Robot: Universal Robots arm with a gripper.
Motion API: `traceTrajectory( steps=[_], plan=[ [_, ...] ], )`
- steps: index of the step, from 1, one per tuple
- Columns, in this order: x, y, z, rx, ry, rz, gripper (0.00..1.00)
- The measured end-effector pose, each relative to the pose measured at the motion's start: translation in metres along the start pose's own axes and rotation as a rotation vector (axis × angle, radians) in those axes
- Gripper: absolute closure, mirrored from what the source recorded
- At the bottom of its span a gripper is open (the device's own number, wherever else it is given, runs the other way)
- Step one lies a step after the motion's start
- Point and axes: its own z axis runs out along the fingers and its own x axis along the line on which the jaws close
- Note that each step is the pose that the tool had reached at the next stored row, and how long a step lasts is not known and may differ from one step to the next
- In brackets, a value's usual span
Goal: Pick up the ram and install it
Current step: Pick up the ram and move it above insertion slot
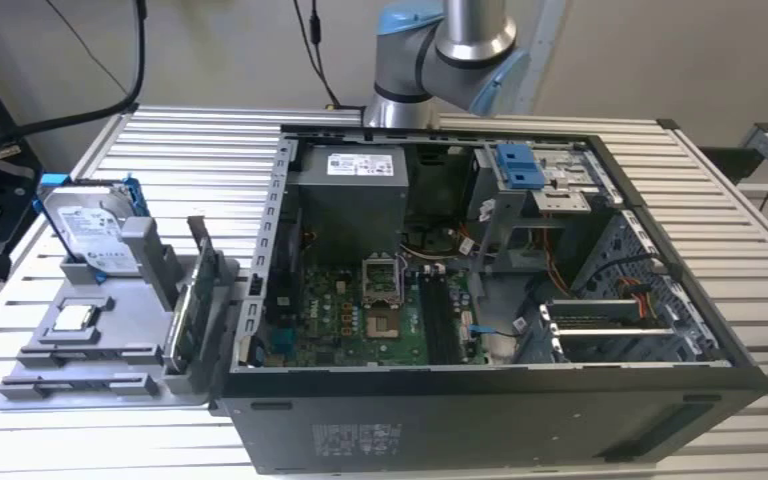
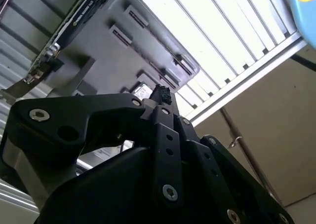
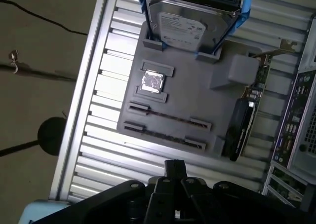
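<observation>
Two rams, thin dark sticks, rest on edge in the end slots of a grey holder (image 1: 117, 345) on the slatted table, at the exterior view's left. One ram (image 3: 165, 116) lies nearer the holder's middle. The other ram (image 3: 163, 136) lies by the holder's edge, and they appear in the exterior view as dark lines (image 1: 84, 358). My gripper (image 3: 174, 167) hangs well above the table, just off that end of the holder and touching nothing. Its black body and tip (image 2: 160, 93) appear in the second wrist view.
The holder also carries a silver hard drive in a blue frame (image 3: 190, 24), a small square chip (image 3: 152, 82) and an upright black card (image 3: 239, 128). The open computer case (image 1: 491, 290) stands beside it, with the green motherboard (image 1: 357, 315) and long dark slots (image 1: 435, 310) inside.
</observation>
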Motion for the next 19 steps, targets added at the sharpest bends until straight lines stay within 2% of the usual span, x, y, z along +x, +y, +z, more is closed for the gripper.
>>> traceTrajectory(
  steps=[13,19],
  plan=[
    [0.0003,0.0001,0.0000,0.0096,0.0052,-0.125,0.89],
    [0.0005,0.0002,0.0000,0.0156,0.0087,-0.220,0.89]
  ],
)
